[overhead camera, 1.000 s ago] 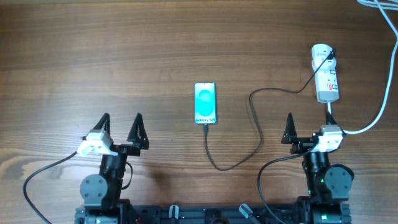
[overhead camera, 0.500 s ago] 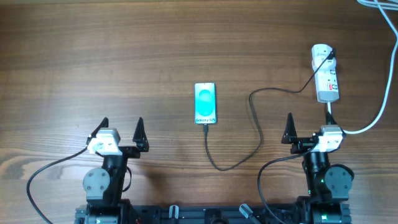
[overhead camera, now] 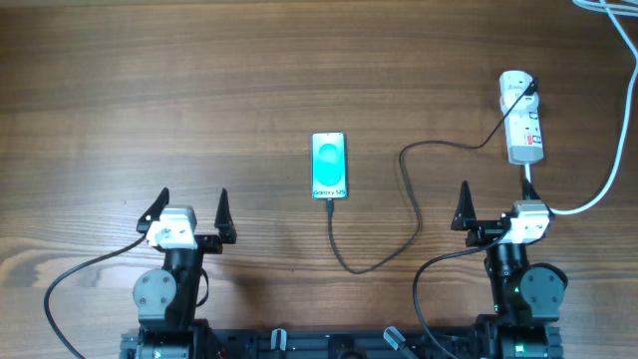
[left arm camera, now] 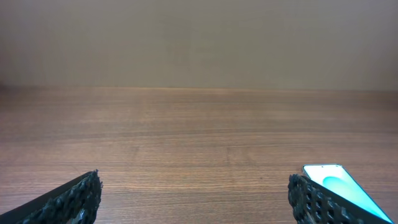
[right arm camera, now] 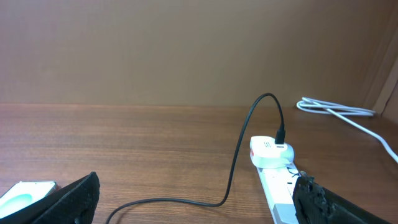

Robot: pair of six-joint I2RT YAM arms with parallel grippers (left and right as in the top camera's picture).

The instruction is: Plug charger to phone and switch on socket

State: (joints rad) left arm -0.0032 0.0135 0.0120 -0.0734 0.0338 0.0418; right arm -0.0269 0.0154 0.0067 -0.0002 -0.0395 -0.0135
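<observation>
At table centre the phone (overhead camera: 329, 166) lies flat, charger (overhead camera: 332, 229) meeting its near end. I find left gripper (overhead camera: 189, 203) and right gripper (overhead camera: 495, 207) spread wide, empty; the socket (overhead camera: 522, 130) lies ahead of the right, likely its job.

The phone (overhead camera: 329, 167) lies flat at the centre of the table (overhead camera: 150, 90), farther out than both arms. The socket (overhead camera: 521, 118) lies at the far right, beyond the right gripper (overhead camera: 495, 199), with its long axis running away from the robot. The charger (overhead camera: 414, 214) leaves the socket's far end, runs left, loops toward the robot between the phone and the right gripper, and meets the phone's near edge. The white cord (overhead camera: 608, 189) leaves the socket's near end and curves right, then away along the table's right side. The left gripper (overhead camera: 191, 199) stands left of the phone, nearer the robot, well apart from it.
</observation>
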